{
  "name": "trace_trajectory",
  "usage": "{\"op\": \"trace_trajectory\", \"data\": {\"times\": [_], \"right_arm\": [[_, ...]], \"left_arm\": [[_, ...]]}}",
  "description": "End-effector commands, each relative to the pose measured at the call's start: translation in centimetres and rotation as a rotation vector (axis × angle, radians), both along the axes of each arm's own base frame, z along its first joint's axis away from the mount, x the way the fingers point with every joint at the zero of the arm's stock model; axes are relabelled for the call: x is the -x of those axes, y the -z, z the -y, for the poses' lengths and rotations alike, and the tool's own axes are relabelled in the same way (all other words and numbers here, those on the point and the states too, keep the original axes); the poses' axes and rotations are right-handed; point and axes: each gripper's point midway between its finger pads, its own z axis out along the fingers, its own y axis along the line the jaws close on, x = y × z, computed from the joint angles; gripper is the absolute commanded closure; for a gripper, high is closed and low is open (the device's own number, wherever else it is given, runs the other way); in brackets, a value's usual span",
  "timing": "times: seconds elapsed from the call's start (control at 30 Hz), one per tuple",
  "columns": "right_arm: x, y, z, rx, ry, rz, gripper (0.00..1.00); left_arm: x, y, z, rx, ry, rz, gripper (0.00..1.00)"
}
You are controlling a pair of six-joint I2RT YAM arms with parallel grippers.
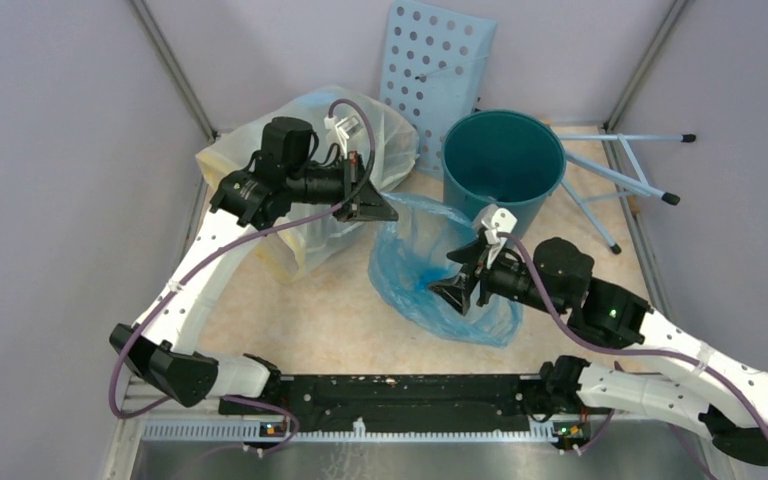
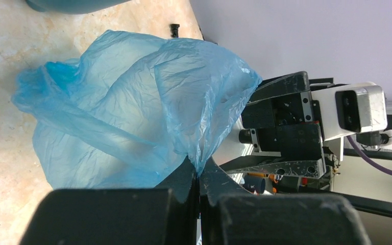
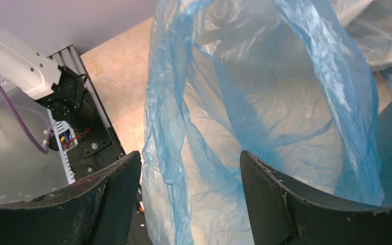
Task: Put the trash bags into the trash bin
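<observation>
The light-blue trash bag [image 1: 430,270] hangs open on the table in front of the dark-teal trash bin [image 1: 503,160]. My left gripper [image 1: 375,208] is shut on the bag's upper edge; in the left wrist view [image 2: 200,176] the plastic [image 2: 127,112] is pinched between the closed fingers. My right gripper [image 1: 457,290] is open at the bag's near side. In the right wrist view its gripper [image 3: 191,163] straddles a fold of the bag [image 3: 265,102] without clamping it. The bin stands upright and looks empty.
A large whitish bag with yellowish edges [image 1: 290,150] lies behind my left arm. A pale-blue perforated panel [image 1: 438,70] leans on the back wall. Thin pale-blue rods [image 1: 620,170] lie right of the bin. Grey walls close in both sides.
</observation>
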Motion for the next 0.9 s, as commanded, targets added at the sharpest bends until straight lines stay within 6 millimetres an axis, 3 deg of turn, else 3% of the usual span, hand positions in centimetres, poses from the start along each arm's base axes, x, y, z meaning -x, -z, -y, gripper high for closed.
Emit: {"op": "trace_trajectory", "data": {"times": [0.0,0.13,0.23,0.47,0.67,0.7,0.83,0.87], "right_arm": [[-0.5,-1.8,2.1,-0.014,0.121,-0.059,0.29],[-1.4,-3.9,4.8,0.016,0.236,-0.025,0.19],[-2.0,-3.6,7.0,0.067,0.327,-0.026,0.18],[-2.2,-0.4,12.3,0.118,0.557,-0.112,0.12],[-2.1,4.0,12.3,0.172,0.61,-0.214,0.11],[-2.1,4.3,11.9,0.169,0.601,-0.222,0.13],[-1.9,4.7,9.7,0.135,0.534,-0.263,0.38],[-1.8,4.5,9.0,0.129,0.511,-0.269,0.53]], "left_arm": [[-0.6,-2.0,-0.2,0.027,-0.026,0.069,1.0],[-0.4,-1.5,-0.5,0.015,-0.036,0.059,1.0],[-0.3,-1.3,-0.6,0.017,-0.035,0.056,1.0],[-0.1,-1.0,-0.8,0.019,-0.044,0.076,1.0],[0.0,-1.0,-1.0,0.02,-0.052,0.082,1.0],[-0.1,-1.0,-1.1,0.02,-0.052,0.082,1.0],[0.0,-1.4,-1.1,0.028,-0.048,0.083,1.0],[-0.1,-1.5,-1.1,0.031,-0.047,0.087,1.0]]}}
